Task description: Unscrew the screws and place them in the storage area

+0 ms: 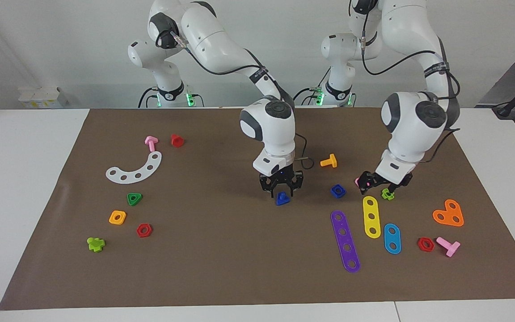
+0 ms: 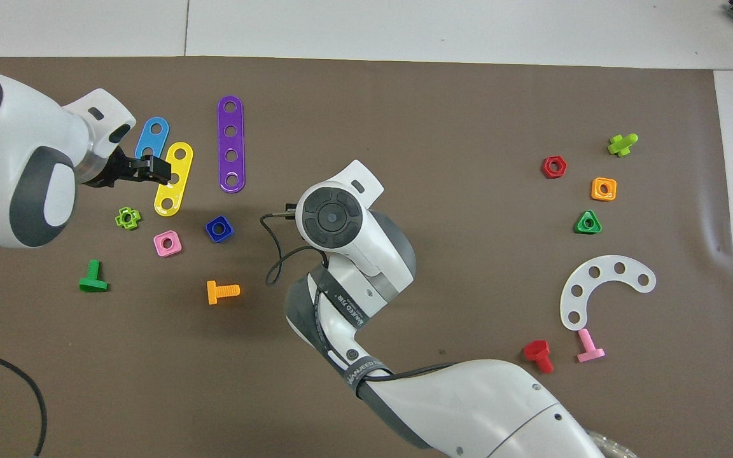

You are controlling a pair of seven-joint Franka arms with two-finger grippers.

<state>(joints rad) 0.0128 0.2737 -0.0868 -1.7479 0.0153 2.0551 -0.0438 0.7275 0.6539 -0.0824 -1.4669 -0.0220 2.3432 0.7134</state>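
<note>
This looks like a robot lab. Two big white robot arms (image 1: 221, 49) stand at one end of a long white table (image 1: 25, 188), with black cables and small green lights at their bases. A flat brown mat (image 1: 221, 259) covers the table. Bright plastic toy pieces (image 1: 346, 240) lie spread out on the mat. The wall is plain and white.

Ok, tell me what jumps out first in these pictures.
The right claw at mid-mat, open above a dark-blue screw with a triangular head. Next, the left claw high above the mat by the yellow strip, close to a small green nut. Then the white curved strip among loose pieces toward the right arm's end.
</note>
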